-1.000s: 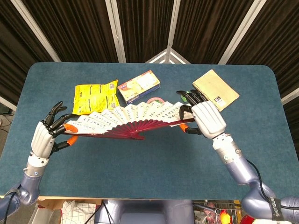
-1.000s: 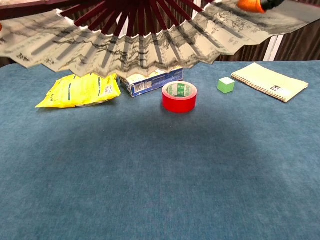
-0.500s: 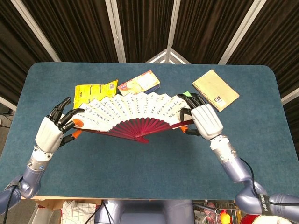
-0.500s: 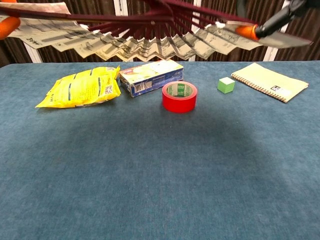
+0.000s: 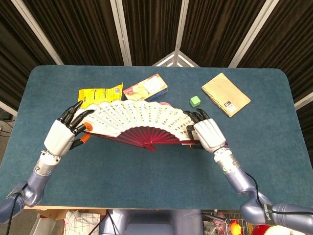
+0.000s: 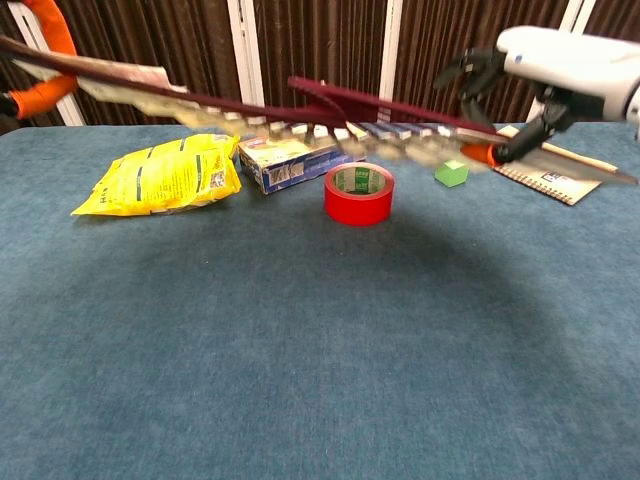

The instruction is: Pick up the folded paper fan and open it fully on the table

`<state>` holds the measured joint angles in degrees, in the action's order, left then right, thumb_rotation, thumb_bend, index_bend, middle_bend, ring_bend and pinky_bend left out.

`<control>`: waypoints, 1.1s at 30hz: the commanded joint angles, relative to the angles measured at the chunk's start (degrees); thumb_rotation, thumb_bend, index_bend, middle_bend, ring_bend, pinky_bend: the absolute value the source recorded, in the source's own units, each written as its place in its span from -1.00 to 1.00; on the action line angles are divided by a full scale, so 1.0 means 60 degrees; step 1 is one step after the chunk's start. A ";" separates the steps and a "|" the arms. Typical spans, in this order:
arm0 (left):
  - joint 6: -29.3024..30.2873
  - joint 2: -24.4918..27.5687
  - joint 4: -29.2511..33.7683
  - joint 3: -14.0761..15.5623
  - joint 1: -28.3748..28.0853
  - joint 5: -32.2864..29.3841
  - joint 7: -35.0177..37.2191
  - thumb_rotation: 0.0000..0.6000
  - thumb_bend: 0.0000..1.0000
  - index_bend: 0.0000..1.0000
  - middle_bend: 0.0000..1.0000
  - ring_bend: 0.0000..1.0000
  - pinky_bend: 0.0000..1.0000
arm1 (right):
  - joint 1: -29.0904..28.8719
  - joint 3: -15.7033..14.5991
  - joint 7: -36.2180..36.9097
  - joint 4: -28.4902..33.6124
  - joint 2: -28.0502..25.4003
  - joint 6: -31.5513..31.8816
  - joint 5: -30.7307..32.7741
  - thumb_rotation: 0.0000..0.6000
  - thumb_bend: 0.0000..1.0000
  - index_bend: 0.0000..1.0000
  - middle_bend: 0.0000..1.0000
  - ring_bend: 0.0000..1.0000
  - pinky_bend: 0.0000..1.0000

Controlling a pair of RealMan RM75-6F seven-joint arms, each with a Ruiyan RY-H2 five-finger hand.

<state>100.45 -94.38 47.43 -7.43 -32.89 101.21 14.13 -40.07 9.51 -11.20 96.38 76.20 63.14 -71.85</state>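
Fan is spread wide, a white pleated arc with dark red ribs meeting at a pivot at 6 o'clock of the arc. It is held in the air above the table, between both hands. The chest view shows it nearly edge-on, a thin red line crossing the frame above the tape. It is blurred there.

Left hand grips the fan's left end rib at 9 o'clock of the arc. Fingers curl over the paper edge and an orange thumb tip sits underneath. In the chest view two orange tips of it show at the top left corner.

Right hand pinches the right end rib at 3 o'clock. Dark fingers are on top of the paper and the white back of the hand faces up. The chest view shows the orange thumb tip pressed against the rib from below.

On the table behind the fan:
- Yellow bag at 10 o'clock of the fan, partly hidden by the paper in the head view. It looks closed and its contents can't be seen.
- Box at 12 o'clock, lying flat and closed.
- The red tape roll stands just in front of the box; in the head view the fan hides it.
- Green cube at 2 o'clock, near the right hand's fingertips and apart from them.
- Notebook further out at 2 o'clock, closed, spiral edge visible.
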 commanded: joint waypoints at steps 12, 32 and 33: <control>-0.1818 0.0666 0.0622 0.0624 0.0193 -0.0444 -0.2183 1.00 -0.35 -0.59 -1.00 -1.00 -0.85 | -0.0117 -0.0257 -0.1758 0.0114 -0.0178 -0.0752 0.1528 1.00 -0.62 -0.96 -0.88 -0.86 -0.96; -0.1920 0.2172 0.3290 0.0979 0.1053 -0.0906 -0.2934 1.00 -0.37 -0.65 -1.00 -1.00 -0.94 | -0.0057 -0.0149 -0.3710 0.0011 -0.1213 -0.0148 0.2895 1.00 -0.65 -1.00 -0.90 -0.87 -0.97; -0.1880 0.2286 0.3552 0.1036 0.1207 -0.0990 -0.2955 1.00 -0.38 -0.67 -1.00 -1.00 -0.97 | 0.0015 -0.0105 -0.3520 0.0115 -0.1266 -0.0081 0.2853 1.00 -0.65 -1.00 -0.90 -0.87 -0.97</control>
<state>88.84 -81.98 66.36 -1.91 -27.31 96.33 -3.33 -40.64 8.36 -33.68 96.42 69.12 61.90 -54.51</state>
